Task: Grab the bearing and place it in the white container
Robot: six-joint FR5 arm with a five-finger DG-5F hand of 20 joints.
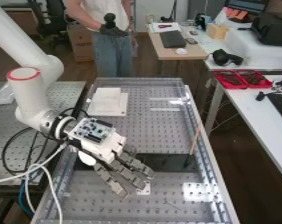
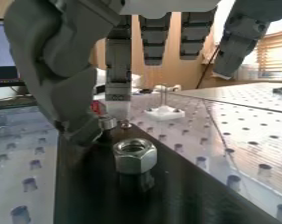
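Observation:
The dark grey hand hangs over the black strip across the bench in the high view, fingers straight and spread. The hand appears in the wrist view with straight fingers and nothing held. Its thumb tip is close to a small round metal piece, perhaps the bearing; whether they touch I cannot tell. Nearer the wrist camera, a hex nut stands on the black strip. A white square object, likely the white container, lies on the bench's far left part in the high view.
A small white base with upright pins stands on the perforated bench. A thin brown stick leans by the right rail. Red trays sit on the side table. Cables hang at the arm's left.

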